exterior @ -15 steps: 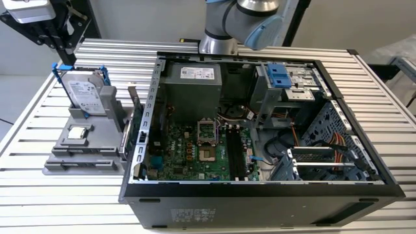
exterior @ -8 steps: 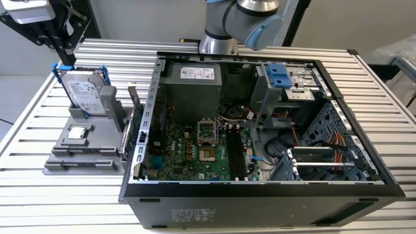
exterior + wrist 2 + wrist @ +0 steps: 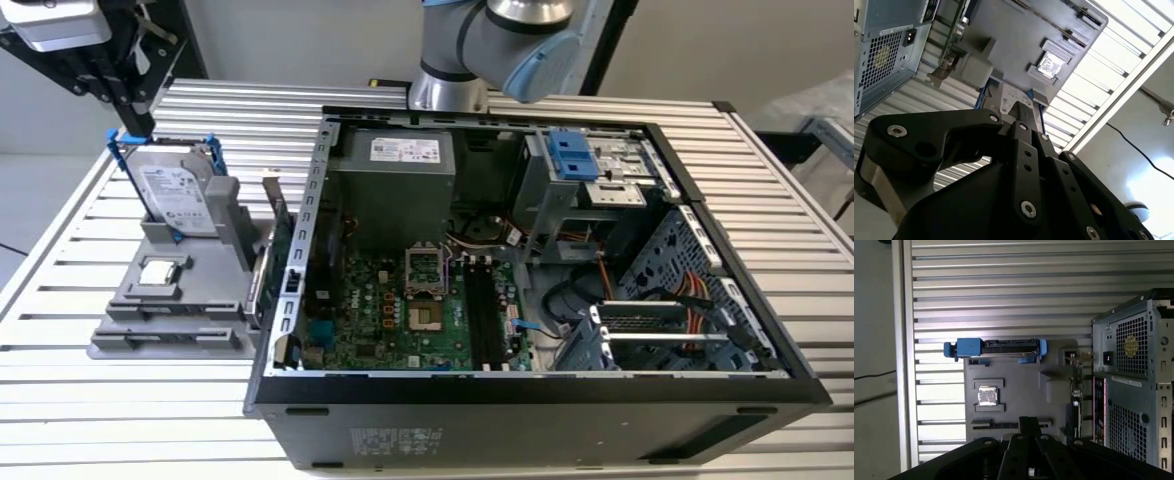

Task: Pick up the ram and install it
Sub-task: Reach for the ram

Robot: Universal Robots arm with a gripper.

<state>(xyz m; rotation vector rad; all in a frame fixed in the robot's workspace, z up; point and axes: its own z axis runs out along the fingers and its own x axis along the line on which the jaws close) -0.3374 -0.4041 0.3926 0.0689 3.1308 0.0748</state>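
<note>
**Operator:** What is my gripper doing?

**Spotter:** Your gripper hangs over the grey holder. Its fingers are pressed together with nothing between them. In the exterior view it sits above the holder's far end.

**Operator:** And the ram?

**Spotter:** Your ram stands on its long edge in a slot across the holder's near end, opposite the hard drive. It is 1 long, very thin stick, dark greenish, and the first wrist view shows it edge-on. Your gripper is not touching it.

**Operator:** What else is on the holder?

**Spotter:** 1 small square silver processor chip lies flat in a recess near the holder's middle. Beyond it, at the holder's far end, 1 silver hard drive in a blue frame stands upright.

**Operator:** What crowds the holder?

**Spotter:** The case stands just beside the holder on the side of a card with a metal bracket, and its metal wall rises close to that card. A raised grey block of the holder stands beside the hard drive. You can see the case lying open with its motherboard showing. Holder and case both rest on the slatted metal table.
</note>
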